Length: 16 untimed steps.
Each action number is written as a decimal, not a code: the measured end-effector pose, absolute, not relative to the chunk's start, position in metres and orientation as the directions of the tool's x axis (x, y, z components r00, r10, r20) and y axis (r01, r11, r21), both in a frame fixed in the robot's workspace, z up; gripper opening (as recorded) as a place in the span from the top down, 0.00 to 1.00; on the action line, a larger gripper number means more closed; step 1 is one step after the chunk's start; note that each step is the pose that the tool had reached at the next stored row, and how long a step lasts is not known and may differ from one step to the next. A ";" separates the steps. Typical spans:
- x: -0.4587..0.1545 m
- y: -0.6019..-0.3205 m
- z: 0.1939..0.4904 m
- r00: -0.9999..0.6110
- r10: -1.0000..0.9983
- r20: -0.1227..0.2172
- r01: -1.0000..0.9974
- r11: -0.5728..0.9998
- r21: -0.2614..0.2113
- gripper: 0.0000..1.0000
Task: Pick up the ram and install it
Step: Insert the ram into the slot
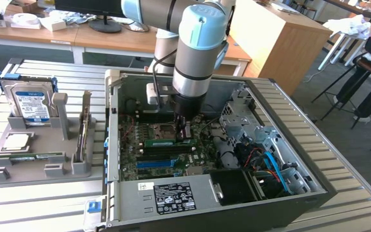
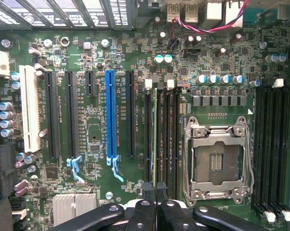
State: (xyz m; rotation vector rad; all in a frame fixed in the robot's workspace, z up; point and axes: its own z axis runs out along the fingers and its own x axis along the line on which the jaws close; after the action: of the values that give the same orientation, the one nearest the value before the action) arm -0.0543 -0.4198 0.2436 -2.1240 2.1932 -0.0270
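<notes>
Step in hand: installing. I judge the pick-up done and the seating under way, since the ram [image 2: 160,139] stands on edge in a slot rather than hanging free.
My gripper [image 2: 157,192]: pinched nearly closed on one end of the ram, black fingers pressed together with the thin board between them.
Ram, place: just beside the processor socket [image 2: 217,163], running along its side, with black slots [image 2: 171,139] between the two.
What the move calls for: as I judge it, a straight, even push down into the slot, keeping the stick square and not rocking on the end I hold.
Ram, make: long, thin, stiff green board, seen edge-on.
Socket: square steel frame, shiny and hard, with a dark centre.
Motherboard [image 2: 94,120]: flat green, crowded with small parts.
Blue slot [image 2: 110,113]: glossy plastic, farther from the socket than the ram.
</notes>
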 end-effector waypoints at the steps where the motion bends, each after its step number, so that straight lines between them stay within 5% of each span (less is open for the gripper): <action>1: -0.054 -0.420 0.243 -0.030 -0.998 -0.051 -0.997 0.034 -0.074 0.88; 16: -0.053 -0.420 0.237 -0.030 -0.998 -0.050 -0.997 0.034 -0.066 0.88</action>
State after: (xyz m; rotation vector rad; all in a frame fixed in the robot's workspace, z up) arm -0.0527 -0.4199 0.2367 -2.1280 2.1976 -0.0195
